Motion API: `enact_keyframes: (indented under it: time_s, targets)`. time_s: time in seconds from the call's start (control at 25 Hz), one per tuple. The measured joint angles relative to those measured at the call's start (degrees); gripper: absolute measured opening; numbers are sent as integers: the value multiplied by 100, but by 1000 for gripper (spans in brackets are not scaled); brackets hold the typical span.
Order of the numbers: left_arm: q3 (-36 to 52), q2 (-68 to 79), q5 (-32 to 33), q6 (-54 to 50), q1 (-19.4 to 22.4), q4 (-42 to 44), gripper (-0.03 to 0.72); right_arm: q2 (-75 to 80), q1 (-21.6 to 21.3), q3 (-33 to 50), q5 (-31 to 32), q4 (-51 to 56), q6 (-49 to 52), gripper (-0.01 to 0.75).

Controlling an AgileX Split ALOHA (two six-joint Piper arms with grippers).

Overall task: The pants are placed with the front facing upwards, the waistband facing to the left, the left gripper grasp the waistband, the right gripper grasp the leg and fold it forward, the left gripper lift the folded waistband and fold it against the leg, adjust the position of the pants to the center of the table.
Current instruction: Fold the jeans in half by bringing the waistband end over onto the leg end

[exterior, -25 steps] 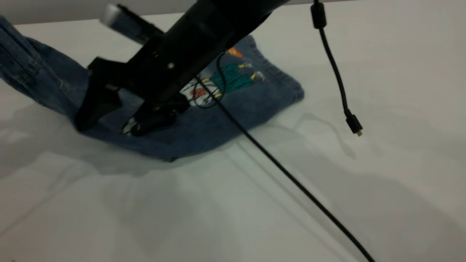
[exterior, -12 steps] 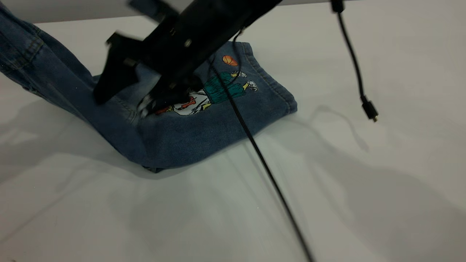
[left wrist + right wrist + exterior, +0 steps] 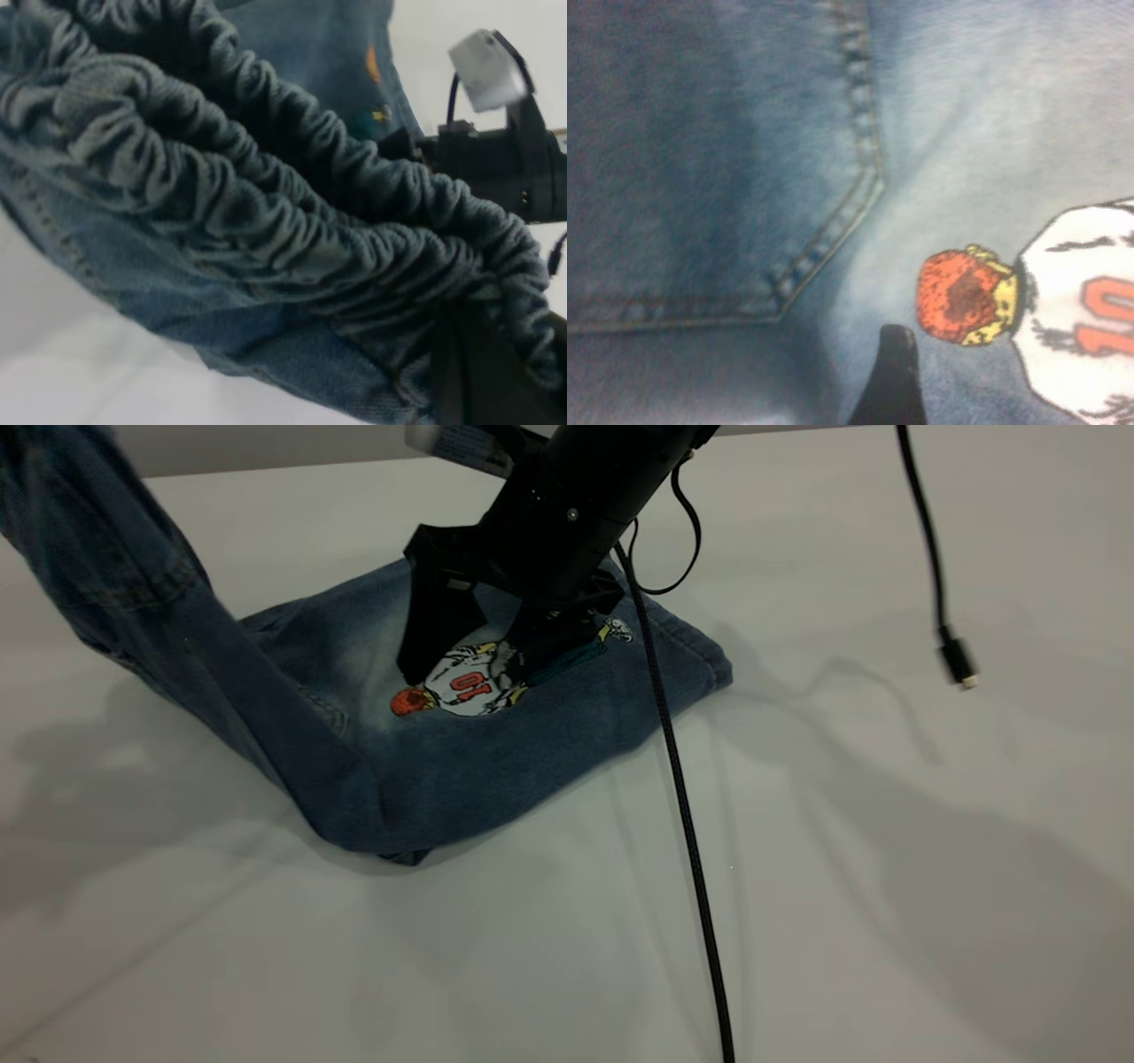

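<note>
The right gripper's jaws stand spread and hold nothing, their tips down at the cartoon player printed on the leg. A second ago they were low beside that print's other end, nearer the fold edge; since then the arm has swung up and across the leg, so the number 10 now shows in the open. The left gripper's jaws are clenched on the waistband, as far as the left wrist view lets me judge: only a dark part of the gripper shows at the picture's edge, with the ruffled elastic bunched right against it.

The pants lie doubled lengthwise, the printed back of the leg on top. Away from the print, their waist end climbs off the table and out of the exterior view's corner, higher and steeper than a second ago. That lift suggests the forward fold is done and the second fold, waistband over the leg, is under way.

Around the pants the table is bare apart from a black cable trailing from the right arm across the leg's hem side, and a loose plug dangling well apart from it.
</note>
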Motion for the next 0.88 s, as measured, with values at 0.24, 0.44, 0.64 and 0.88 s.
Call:
enact_keyframes:
  time_s: [0.24,0.44,0.64,0.88]
  targets:
    - [-163,12,-460,28,-710,5,96,6,6,0,-99,15,-5,557]
    - [-597,12,-601,-1,-1170,-2,96,6,36,0,-96,85,-5,557]
    - [-655,91,-474,-16,-1306,136,96,-78,56,0,-96,45,-33,557]
    - [-650,103,-512,-31,-1338,179,96,-498,-127,0,-175,21,-69,557]
